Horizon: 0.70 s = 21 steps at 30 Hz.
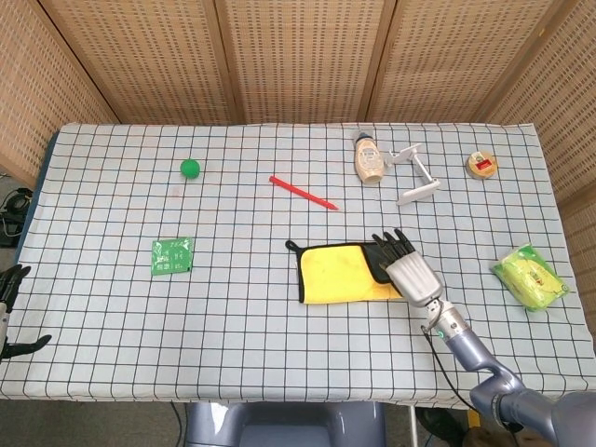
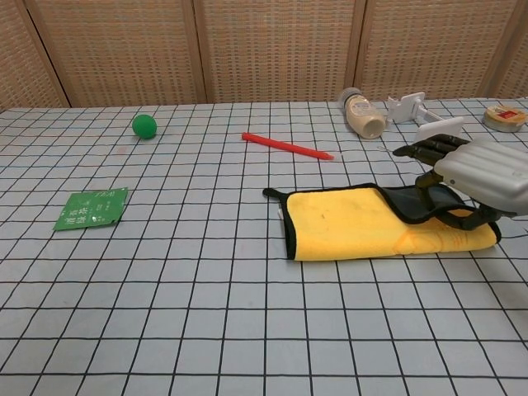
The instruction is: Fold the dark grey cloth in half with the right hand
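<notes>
Beyond the right hand (image 1: 411, 275) stand a bottle on its side (image 1: 369, 159) and a white bracket (image 1: 415, 176) — with a small round tin (image 1: 481, 165) further right. A green-yellow packet (image 1: 529, 276) lies to its right. To its left, well apart — a red pen (image 1: 303, 192), green ball (image 1: 190, 168), green sachet (image 1: 172, 256).
</notes>
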Tool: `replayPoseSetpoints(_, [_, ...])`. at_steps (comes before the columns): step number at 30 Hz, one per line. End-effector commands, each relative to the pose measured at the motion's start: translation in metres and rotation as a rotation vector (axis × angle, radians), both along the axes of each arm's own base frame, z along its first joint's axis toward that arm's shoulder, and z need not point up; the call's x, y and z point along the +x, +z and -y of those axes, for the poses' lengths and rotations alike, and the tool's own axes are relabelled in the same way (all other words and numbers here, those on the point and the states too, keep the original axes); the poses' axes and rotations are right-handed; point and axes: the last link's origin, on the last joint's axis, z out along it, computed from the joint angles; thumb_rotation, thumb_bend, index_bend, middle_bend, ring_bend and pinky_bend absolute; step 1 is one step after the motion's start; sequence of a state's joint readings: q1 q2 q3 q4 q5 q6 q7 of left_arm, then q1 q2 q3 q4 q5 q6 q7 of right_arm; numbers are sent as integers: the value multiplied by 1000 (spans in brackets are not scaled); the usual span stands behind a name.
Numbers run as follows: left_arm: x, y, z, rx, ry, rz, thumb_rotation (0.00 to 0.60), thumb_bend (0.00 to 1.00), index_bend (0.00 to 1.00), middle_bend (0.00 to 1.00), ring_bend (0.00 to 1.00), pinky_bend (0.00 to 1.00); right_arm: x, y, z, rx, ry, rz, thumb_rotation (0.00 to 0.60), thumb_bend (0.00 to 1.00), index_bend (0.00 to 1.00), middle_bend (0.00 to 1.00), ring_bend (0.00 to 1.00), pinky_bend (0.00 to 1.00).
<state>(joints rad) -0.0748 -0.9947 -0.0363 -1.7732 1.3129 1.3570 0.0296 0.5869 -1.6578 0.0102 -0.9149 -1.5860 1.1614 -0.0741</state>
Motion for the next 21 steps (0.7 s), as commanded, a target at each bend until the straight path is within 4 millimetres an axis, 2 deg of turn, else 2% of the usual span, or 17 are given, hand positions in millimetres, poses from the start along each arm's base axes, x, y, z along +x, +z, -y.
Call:
replayPoseSetpoints(1, [0, 0, 0, -1, 0, -1, 600, 0, 0, 0, 0, 0, 0, 1, 10, -1, -91, 83, 600, 675, 637, 112, 0, 52])
replayPoseSetpoints(9, [0, 0, 0, 0, 2, 0, 600, 0, 0, 0, 0, 0, -1, 10, 36, -31, -283, 237, 600, 687, 641, 117, 0, 59])
replayPoseSetpoints(17, [-1, 0, 0, -1, 4, 0, 600, 0, 0, 0, 0, 0, -16, 15, 50, -72, -408, 259, 600, 686, 636, 117, 0, 82])
replayPoseSetpoints(19, [-1, 0, -1, -3, 5, -1, 600, 0, 0, 0, 0, 0, -19, 15, 52, -78, -433, 267, 600, 659, 586, 111, 0, 86])
replayPoseSetpoints(21, [-1, -1, -1, -4, 5, -2, 600, 0, 0, 0, 0, 0, -22, 15, 54, -79, -452, 266, 600, 585, 455, 95, 0, 95])
